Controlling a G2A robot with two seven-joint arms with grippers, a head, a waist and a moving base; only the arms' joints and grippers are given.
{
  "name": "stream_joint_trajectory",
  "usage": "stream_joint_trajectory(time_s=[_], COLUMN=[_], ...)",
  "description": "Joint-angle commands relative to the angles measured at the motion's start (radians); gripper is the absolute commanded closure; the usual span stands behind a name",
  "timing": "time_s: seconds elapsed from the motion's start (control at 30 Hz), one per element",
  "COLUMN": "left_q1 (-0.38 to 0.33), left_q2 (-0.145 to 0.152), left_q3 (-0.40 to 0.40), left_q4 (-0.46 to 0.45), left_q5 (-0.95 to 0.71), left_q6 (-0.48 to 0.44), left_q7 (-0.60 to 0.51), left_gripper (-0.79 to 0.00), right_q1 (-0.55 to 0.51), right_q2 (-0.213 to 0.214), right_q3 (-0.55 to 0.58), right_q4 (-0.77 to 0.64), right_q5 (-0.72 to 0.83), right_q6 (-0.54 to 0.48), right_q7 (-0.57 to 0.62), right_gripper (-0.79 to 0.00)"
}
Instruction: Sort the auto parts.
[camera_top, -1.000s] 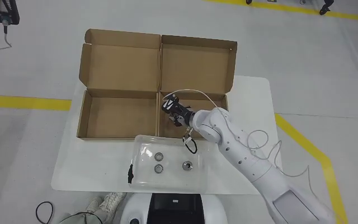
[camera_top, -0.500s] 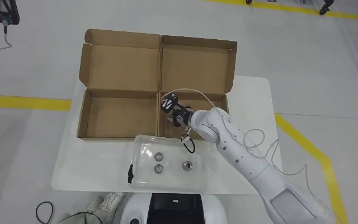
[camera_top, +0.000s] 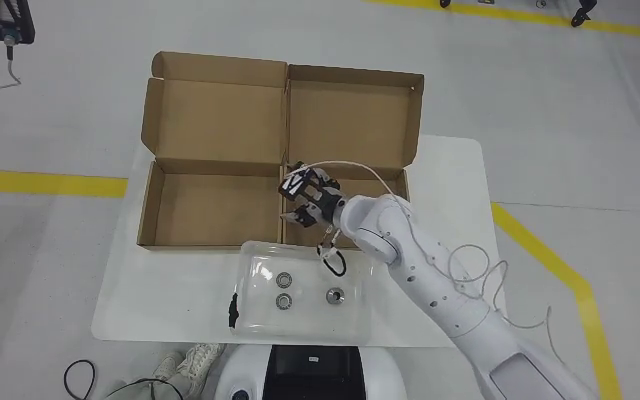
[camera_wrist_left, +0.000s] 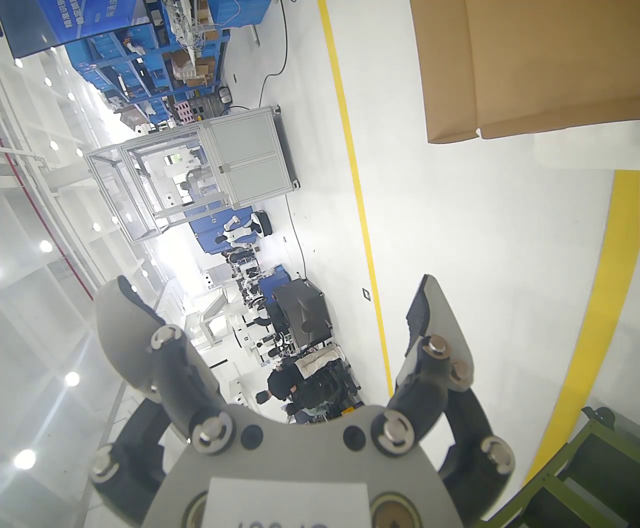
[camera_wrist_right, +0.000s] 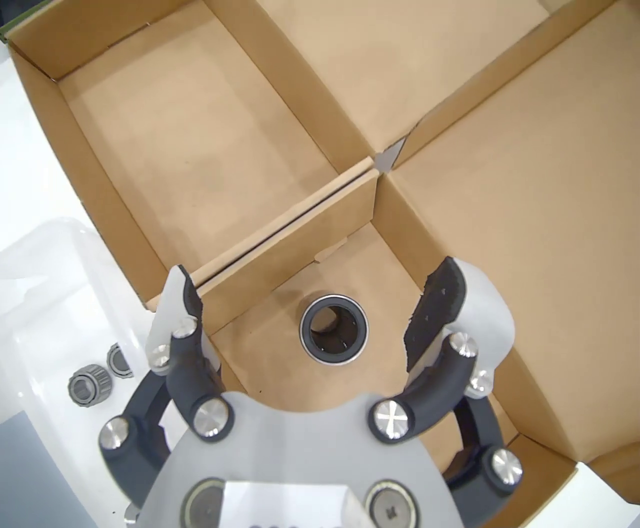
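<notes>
Furthest left, my left gripper (camera_wrist_left: 272, 305) has its fingers spread wide with nothing between them and faces the room, so it threatens nothing. The left box (camera_top: 215, 205) has a bare floor. Beside it, the clear tray (camera_top: 255, 262) holds three small parts (camera_top: 285, 279). Two of them lie close together, so I judge that closing on one could knock the other or skate it across the slick plastic. My right gripper (camera_top: 298, 210) hangs wide open over the right box (camera_top: 385, 190), and the large bearing (camera_wrist_right: 345, 350) sits bore-up on that floor below the fingers and clear of both. One finger hangs right by the shared wall (camera_wrist_right: 290, 235). If I swing towards the tray without rising first, it could catch that cardboard and drag both boxes, or tip the bearing onto its rim so that it rolls. From above, my own wrist hides the bearing and my arm covers part of the right box. I can't identify the black piece (camera_top: 232, 310) at the tray's left edge, nor tell whether the three parts are all one kind.
</notes>
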Motion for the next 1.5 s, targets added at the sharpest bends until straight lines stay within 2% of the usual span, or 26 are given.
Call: stream_joint_trajectory(time_s=[0.0,0.37,0.67,0.97,1.03,1.2,1.47], left_q1=[0.000,0.000,0.000,0.000,0.000,0.000,0.000], left_q2=[0.000,0.000,0.000,0.000,0.000,0.000,0.000], left_q3=[0.000,0.000,0.000,0.000,0.000,0.000,0.000], left_q4=[0.000,0.000,0.000,0.000,0.000,0.000,0.000], left_q5=[0.000,0.000,0.000,0.000,0.000,0.000,0.000], left_q6=[0.000,0.000,0.000,0.000,0.000,0.000,0.000], left_q7=[0.000,0.000,0.000,0.000,0.000,0.000,0.000], left_gripper=[-0.785,-0.785,-0.785,-0.785,-0.785,-0.785,-0.785], right_q1=[-0.030,-0.214,-0.290,-0.429,-0.452,-0.482,-0.501], right_q2=[0.009,0.061,0.086,0.124,0.131,0.144,0.158], right_q3=[0.019,0.120,0.140,0.173,0.173,0.139,0.103], right_q4=[-0.074,-0.388,-0.490,-0.521,-0.522,-0.513,-0.466], right_q5=[-0.015,-0.052,-0.023,-0.033,-0.046,-0.086,-0.111], right_q6=[-0.011,-0.142,-0.254,-0.398,-0.413,-0.472,-0.475], right_q7=[0.007,0.053,0.147,0.150,0.163,0.216,0.302], right_gripper=[-0.785,-0.785,-0.785,-0.785,-0.748,-0.773,-0.751])
